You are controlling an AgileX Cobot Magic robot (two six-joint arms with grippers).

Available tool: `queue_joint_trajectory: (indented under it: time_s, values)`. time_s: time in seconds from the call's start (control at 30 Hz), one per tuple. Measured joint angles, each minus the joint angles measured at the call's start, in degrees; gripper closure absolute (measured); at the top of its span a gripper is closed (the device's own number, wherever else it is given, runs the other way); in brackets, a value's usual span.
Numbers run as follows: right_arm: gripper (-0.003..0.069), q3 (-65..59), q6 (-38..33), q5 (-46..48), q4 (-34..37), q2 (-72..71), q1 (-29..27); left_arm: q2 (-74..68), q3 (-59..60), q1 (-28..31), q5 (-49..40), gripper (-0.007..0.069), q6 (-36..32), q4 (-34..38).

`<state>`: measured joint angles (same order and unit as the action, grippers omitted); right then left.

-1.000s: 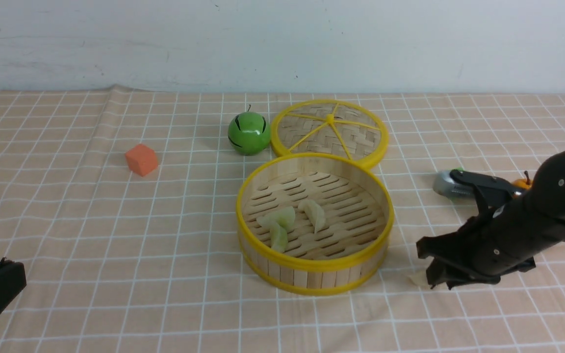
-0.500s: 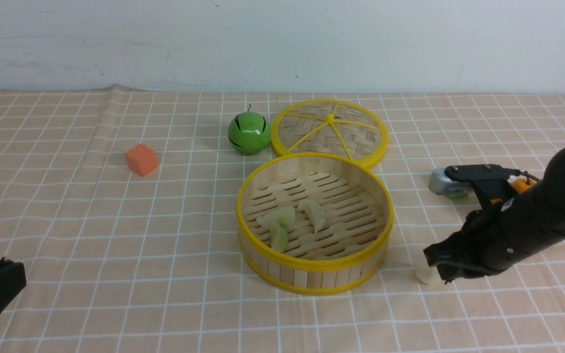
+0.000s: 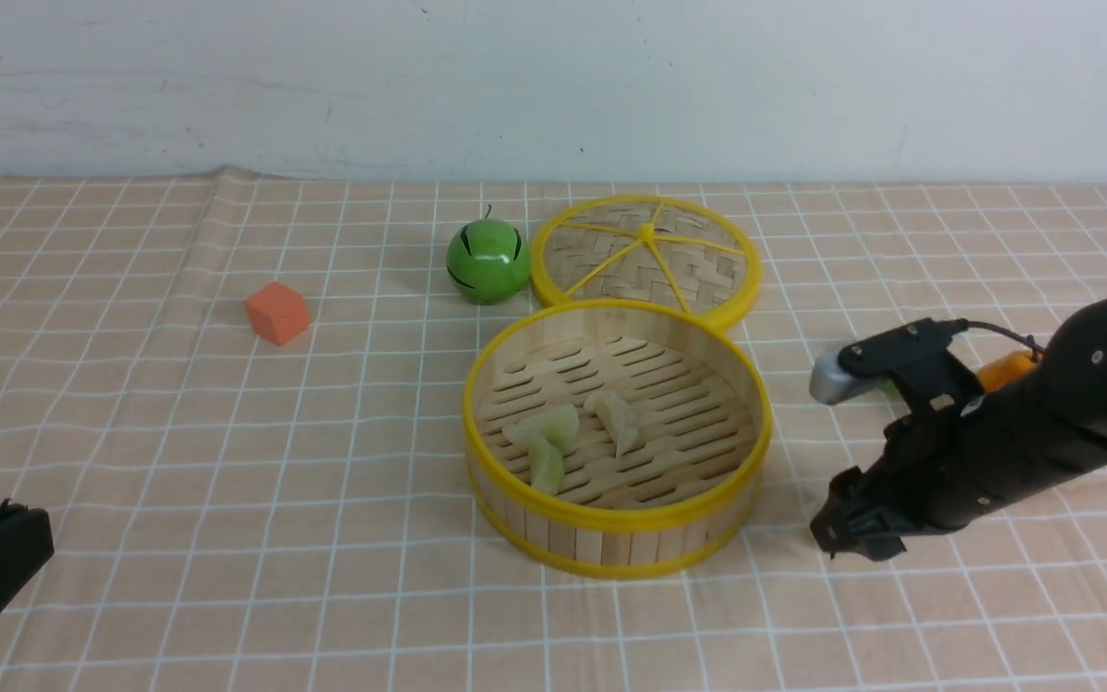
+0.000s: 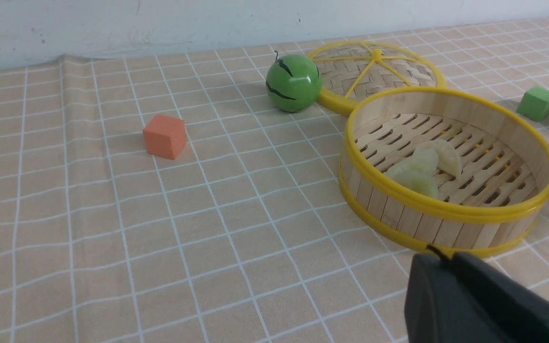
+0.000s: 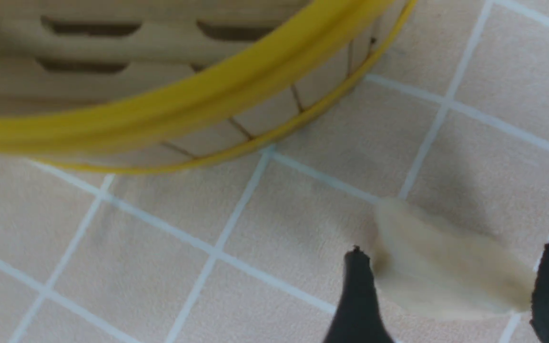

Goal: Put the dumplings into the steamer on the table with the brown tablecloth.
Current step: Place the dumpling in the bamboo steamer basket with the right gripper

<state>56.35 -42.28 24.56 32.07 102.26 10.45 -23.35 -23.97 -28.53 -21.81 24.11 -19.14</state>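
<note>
Dumpling, cream-white crescent [image 5: 441, 271], flat on tabletop [image 5: 112, 228] beside yellow-rimmed bamboo steamer [image 5: 198, 109]; long axis runs between spread right fingers [image 5: 358, 305]; left fingers [image 4: 470, 305] pressed together.

The front view looks forward from between the arms, high and far, over the whole tablecloth [image 3: 131, 432] to the wall [image 3: 553, 86]; the left wrist view sits low, facing the steamer [image 4: 398, 214] obliquely from nearby; the right wrist view looks down from very close; all three share the steamer's rim

Three dumplings [image 3: 563, 437] lie in the steamer [image 3: 611, 524] — a cream dumpling [image 5: 441, 271] just outside.
</note>
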Motion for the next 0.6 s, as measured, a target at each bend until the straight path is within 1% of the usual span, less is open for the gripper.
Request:
queue_joint_trajectory:
  time_s: [0.1, 0.13, 0.2, 0.23, 0.27, 0.3, 0.33, 0.37, 0.4, 0.5, 0.6]
  values:
    - [0.0179, 0.00, -5.49, 0.06, 0.87, 1.27, 0.00, 0.00, 0.00, 0.00, 0.05, 0.0592, 0.00, 0.00]
    - [0.0196, 0.00, -8.19, -0.48, 2.17, 1.61, 0.00, 0.00, 0.00, 0.00, 0.05, 0.0591, 0.00, 0.00]
    - [0.0234, 0.00, -10.78, -1.11, 3.50, 1.85, 0.00, 0.00, 0.00, 0.00, 0.05, 0.0592, 0.00, 0.00]
    - [0.0278, 0.00, -11.81, -1.23, 3.96, 1.91, 0.00, 0.00, 0.00, 0.00, 0.05, 0.0589, 0.00, 0.00]
    - [0.0296, 0.00, -12.12, -1.28, 4.06, 1.91, 0.00, 0.00, 0.00, 0.00, 0.05, 0.0589, 0.00, 0.00]
    - [0.0365, 0.00, -12.83, -1.28, 4.38, 1.91, 0.00, 0.00, 0.00, 0.00, 0.05, 0.0588, 0.00, 0.00]
    - [0.0418, 0.05, -13.04, -1.28, 4.69, 1.80, 0.00, 0.00, 0.00, 0.00, 0.05, 0.0588, 0.00, 0.00]
    - [0.0454, 0.06, -13.23, -1.28, 4.83, 1.63, 0.00, 0.00, 0.00, 0.00, 0.05, 0.0587, 0.00, 0.00]
    - [0.0475, 0.18, -13.46, -1.28, 4.97, 1.41, 0.00, 0.00, 0.00, 0.00, 0.05, 0.0587, 0.00, 0.00]
    - [0.0473, 0.12, -13.60, 0.58, 4.56, 0.45, 0.00, 0.00, 0.04, 0.00, 0.05, 0.0586, -0.06, 0.00]
    - [0.0473, 0.06, -13.60, 4.66, 4.51, -2.62, 0.00, 0.00, 0.04, 0.00, 0.05, 0.0586, -0.06, 0.00]
